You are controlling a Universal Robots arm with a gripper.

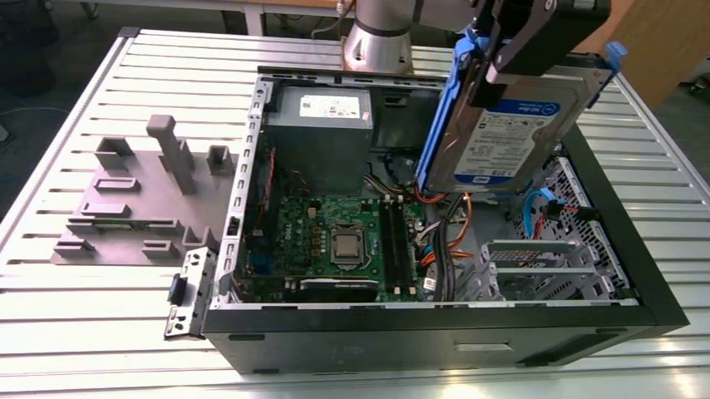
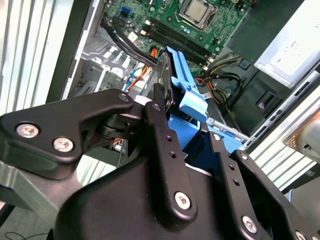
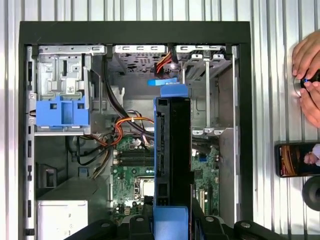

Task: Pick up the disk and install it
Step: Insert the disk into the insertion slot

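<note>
The pincer (image 1: 505, 75) is clamped on the disk (image 1: 500, 137), which hangs on edge over the open computer case (image 1: 444, 320), upper right in the exterior view. If it goes down tilted, it could snag the orange cables (image 1: 468, 208).

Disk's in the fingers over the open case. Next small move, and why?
Probably ease the disk sideways toward the empty cage. The gripper holds it on edge above the motherboard, beside that cage in the first wrist view, so it isn't yet lined up.
</note>
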